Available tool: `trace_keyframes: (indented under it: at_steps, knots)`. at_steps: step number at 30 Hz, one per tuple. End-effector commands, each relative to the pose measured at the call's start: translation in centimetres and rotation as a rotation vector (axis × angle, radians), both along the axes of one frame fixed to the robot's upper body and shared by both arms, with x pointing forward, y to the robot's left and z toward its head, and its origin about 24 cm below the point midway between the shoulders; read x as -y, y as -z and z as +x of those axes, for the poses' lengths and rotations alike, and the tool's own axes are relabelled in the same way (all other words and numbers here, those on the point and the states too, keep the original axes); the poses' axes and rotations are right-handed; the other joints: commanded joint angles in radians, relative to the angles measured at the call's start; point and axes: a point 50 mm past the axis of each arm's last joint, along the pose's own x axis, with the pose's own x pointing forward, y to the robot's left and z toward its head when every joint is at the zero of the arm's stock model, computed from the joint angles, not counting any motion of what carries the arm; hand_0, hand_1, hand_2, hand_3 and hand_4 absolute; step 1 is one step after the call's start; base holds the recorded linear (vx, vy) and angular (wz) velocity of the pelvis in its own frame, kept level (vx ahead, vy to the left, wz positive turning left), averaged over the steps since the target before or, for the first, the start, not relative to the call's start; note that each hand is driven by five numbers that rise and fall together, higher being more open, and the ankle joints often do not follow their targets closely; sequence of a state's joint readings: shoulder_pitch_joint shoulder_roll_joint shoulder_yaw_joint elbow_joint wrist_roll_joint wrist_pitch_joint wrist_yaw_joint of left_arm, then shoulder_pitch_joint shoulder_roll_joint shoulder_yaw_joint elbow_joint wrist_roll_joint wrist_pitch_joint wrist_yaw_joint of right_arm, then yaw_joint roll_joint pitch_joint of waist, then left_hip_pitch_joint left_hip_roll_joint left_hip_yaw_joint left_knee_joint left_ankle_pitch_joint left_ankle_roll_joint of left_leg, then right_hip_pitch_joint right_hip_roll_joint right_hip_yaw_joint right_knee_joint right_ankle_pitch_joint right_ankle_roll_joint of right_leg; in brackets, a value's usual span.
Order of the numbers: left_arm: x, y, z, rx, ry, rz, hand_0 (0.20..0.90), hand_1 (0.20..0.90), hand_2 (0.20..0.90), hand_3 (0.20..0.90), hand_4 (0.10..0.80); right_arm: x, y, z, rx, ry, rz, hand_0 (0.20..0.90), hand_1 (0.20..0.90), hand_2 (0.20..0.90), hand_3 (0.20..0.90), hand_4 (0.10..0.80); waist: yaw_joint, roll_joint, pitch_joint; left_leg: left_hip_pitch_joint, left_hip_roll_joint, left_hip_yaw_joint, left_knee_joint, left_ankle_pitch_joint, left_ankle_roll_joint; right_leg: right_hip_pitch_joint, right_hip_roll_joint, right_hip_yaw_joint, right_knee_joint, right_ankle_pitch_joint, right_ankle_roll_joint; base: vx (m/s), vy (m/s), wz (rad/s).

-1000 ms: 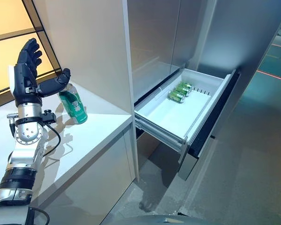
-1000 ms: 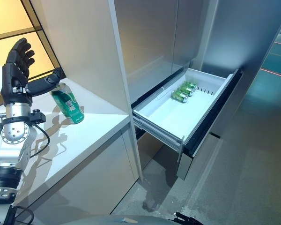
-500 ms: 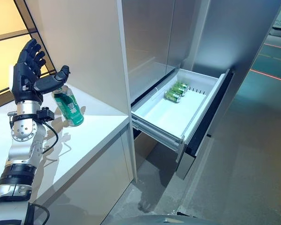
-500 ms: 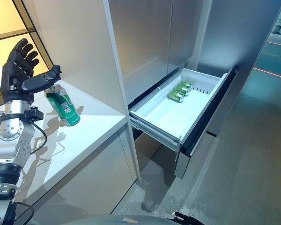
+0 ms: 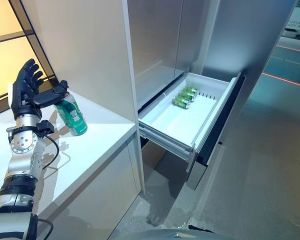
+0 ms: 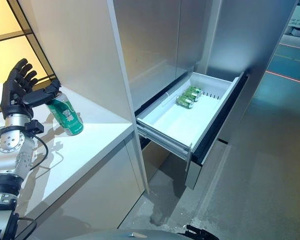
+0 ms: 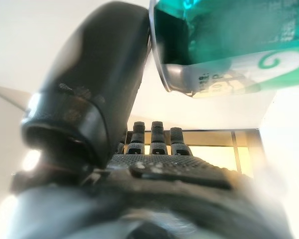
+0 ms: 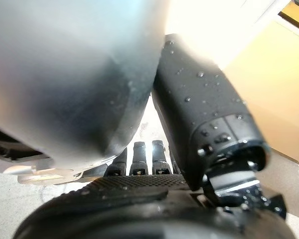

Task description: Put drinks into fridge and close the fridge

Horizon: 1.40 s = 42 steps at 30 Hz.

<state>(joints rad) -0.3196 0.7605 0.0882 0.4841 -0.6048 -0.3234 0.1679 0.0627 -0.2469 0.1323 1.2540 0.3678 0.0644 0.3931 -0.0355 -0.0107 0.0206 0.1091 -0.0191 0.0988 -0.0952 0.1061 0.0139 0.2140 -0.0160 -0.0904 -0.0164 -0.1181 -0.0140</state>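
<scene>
A green can (image 5: pixel 72 116) stands tilted on the white counter (image 5: pixel 90 150), beside the tall cabinet wall. My left hand (image 5: pixel 24 95) is open to the left of it, fingers pointing forward and slightly up, with the thumb reaching over the can's top rim. In the left wrist view the thumb (image 7: pixel 99 84) lies against the can's end (image 7: pixel 229 45). The fridge drawer (image 5: pixel 175 125) is pulled out to the right, with green cans (image 5: pixel 184 97) lying at its far end. My right hand (image 8: pixel 139 194) shows in its wrist view with straight fingers, holding nothing.
The cabinet's side panel (image 5: pixel 90 45) stands between the counter and the fridge front (image 5: pixel 160 45). The open drawer juts out over the grey floor (image 5: pixel 260 175). A window (image 5: pixel 5 50) lies behind the counter at the left.
The camera has shifted, so the whole scene sits further left. My left hand has come down a little, and its thumb now rests at the can's top rim.
</scene>
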Motion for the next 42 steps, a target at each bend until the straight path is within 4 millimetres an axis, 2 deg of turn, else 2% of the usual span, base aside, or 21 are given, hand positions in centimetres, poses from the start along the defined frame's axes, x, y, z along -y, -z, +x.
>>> trace_keyframes:
  at_steps: [1,8,24,33,42]
  knots:
    - [-0.4,-8.2,1.1,0.279,0.000,0.071,0.900,0.900,0.900,0.900,0.800,0.8,0.0,-0.7,-0.057,-0.049,-0.012,0.900,0.900,0.900,0.900,0.800,-0.006,0.037,0.016,0.091,-0.049,0.028,0.023,-0.200,0.061,-0.099,-0.028,-0.010,0.040,0.062,0.088,0.000,0.000,0.00]
    - [0.3,-7.7,1.4,0.322,0.110,-0.021,0.900,0.900,0.900,0.900,0.800,0.8,0.0,-0.7,-0.055,-0.051,-0.011,0.900,0.900,0.900,0.900,0.800,-0.009,0.035,0.024,0.086,-0.053,0.031,0.032,-0.206,0.066,-0.109,-0.030,0.000,0.049,0.064,0.093,0.000,0.000,0.00]
    - [1.1,-9.2,0.8,0.490,0.119,-0.048,0.900,0.900,0.900,0.900,0.800,0.8,0.0,-0.7,-0.054,-0.070,-0.014,0.900,0.900,0.900,0.900,0.800,-0.015,0.034,0.023,0.083,-0.056,0.033,0.037,-0.210,0.067,-0.119,-0.035,0.008,0.057,0.064,0.094,0.001,0.005,-0.03]
    - [1.8,-9.7,0.8,0.506,0.184,-0.028,0.900,0.900,0.900,0.900,0.800,0.8,0.0,-0.7,-0.055,-0.072,-0.014,0.900,0.900,0.900,0.900,0.800,-0.011,0.034,0.024,0.081,-0.057,0.030,0.038,-0.210,0.068,-0.122,-0.037,0.006,0.061,0.064,0.095,0.000,0.000,0.00]
    - [2.5,-9.0,0.9,0.440,0.194,0.031,0.900,0.900,0.900,0.900,0.800,0.9,-0.1,-0.6,-0.053,-0.073,-0.012,0.900,0.900,0.900,0.900,0.800,-0.001,0.036,0.025,0.081,-0.060,0.024,0.035,-0.208,0.067,-0.119,-0.040,0.000,0.056,0.066,0.098,0.000,0.000,0.00]
